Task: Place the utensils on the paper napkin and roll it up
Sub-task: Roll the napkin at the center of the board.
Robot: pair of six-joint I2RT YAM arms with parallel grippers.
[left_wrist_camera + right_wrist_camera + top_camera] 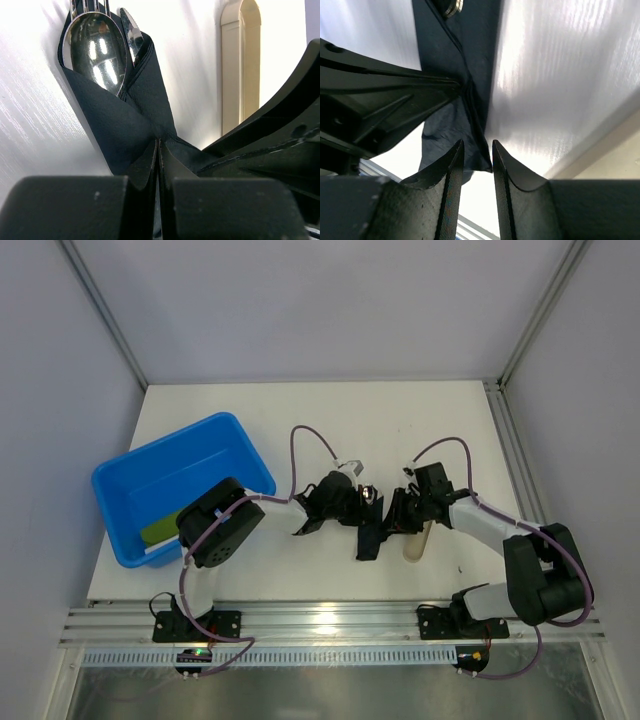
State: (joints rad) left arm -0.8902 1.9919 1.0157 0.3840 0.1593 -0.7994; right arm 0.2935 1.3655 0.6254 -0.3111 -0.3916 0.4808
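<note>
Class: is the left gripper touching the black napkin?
Touching. The left wrist view shows the napkin pinched inside the shut left gripper, with no gap on either side.

Blk napkin (pixel 125 125) wrapped rnd silver utensils (pixel 97 50).

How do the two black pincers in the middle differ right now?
The left pincer is shut tight on the black paper napkin; the right pincer shows a narrow gap between its fingers. The left pincer pinches the napkin below the spoon; the right pincer sits at the napkin's loose end, seemingly not clamping it. Both are black and point at the same napkin.
</note>
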